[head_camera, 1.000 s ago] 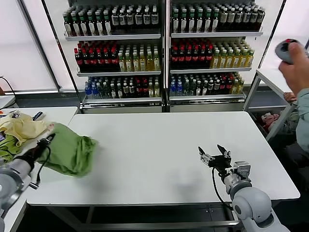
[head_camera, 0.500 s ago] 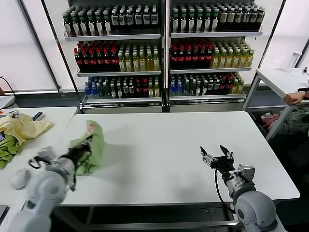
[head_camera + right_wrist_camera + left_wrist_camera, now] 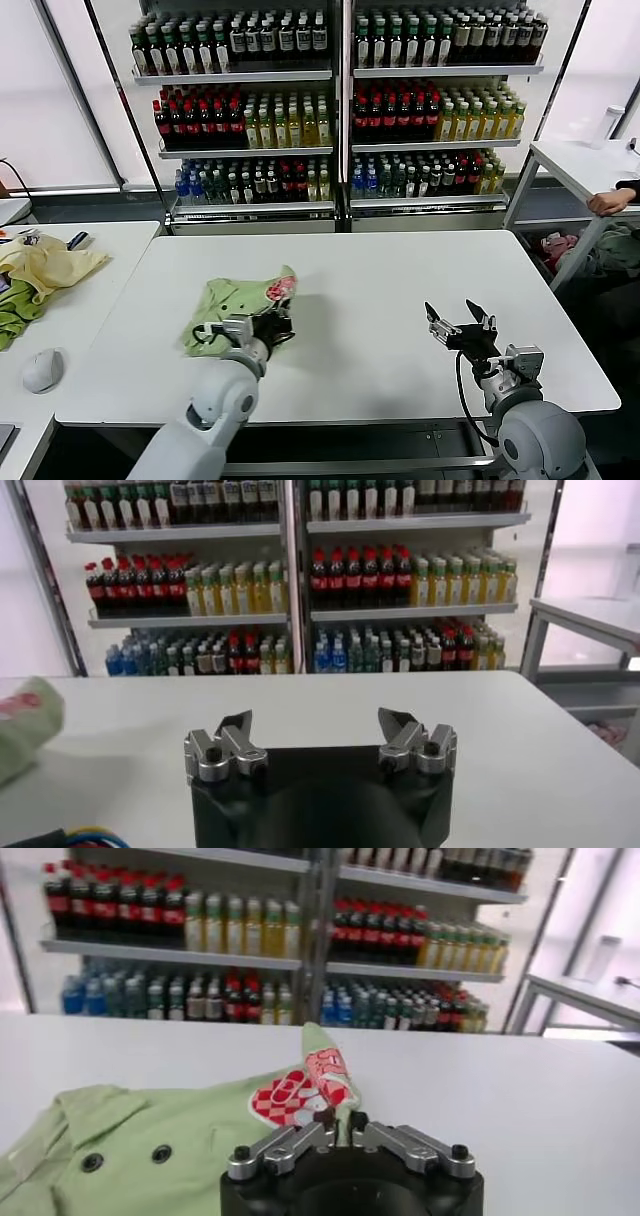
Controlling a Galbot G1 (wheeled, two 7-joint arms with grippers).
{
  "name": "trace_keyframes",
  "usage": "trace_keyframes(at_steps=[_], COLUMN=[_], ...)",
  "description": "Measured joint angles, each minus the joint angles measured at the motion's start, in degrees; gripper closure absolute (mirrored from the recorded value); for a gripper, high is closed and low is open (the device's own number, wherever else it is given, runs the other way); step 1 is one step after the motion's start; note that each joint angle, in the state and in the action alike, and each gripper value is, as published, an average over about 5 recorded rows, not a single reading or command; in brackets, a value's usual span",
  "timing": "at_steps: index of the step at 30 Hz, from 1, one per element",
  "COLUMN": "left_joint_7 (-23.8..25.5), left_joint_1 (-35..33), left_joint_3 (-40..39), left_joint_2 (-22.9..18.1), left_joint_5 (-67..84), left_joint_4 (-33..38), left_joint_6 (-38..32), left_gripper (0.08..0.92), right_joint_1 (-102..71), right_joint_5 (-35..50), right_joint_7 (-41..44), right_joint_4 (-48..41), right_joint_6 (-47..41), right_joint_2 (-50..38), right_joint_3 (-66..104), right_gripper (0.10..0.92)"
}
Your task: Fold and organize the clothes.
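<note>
Polo shirt [image 3: 232, 302], crumpled, lies on the white table [image 3: 380, 270] with its long axis running across the table. The left gripper [image 3: 270, 325] sits at the shirt's right edge, jaws pinched together on the fabric beside the red-and-white logo [image 3: 300, 1088]. The right gripper [image 3: 462, 325] hovers well off to the right, jaws spread with nothing between them, so the left arm is clearly nearer.
</note>
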State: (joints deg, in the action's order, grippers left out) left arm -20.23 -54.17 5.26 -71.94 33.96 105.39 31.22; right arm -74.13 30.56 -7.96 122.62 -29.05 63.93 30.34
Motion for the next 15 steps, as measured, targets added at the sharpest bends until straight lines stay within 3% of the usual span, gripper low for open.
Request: trace_keyframes(at_steps=[8,15], left_joint_7=[0.93,2.06], left_joint_1=[0.63,-2.81], left_joint_3=[-4.32,-2.87], left_joint_2=[-2.29,-1.68], left_joint_5=[-2.67,-0.80], left_joint_4=[-0.12,4.88], left_joint_6=[-4.19,-7.47], left_gripper=[0.563,0.364], right_joint_1=[1.04,3.29], right_joint_5=[-0.51,-1.95], right_joint_7=[-0.31,-1.50], right_joint_4=[-0.67,-2.40], right_joint_6=[0.29,0.96], right_joint_2=[0.52,2.23], right_joint_3=[-1.08,-5.69], right_gripper=[0.203,0.203])
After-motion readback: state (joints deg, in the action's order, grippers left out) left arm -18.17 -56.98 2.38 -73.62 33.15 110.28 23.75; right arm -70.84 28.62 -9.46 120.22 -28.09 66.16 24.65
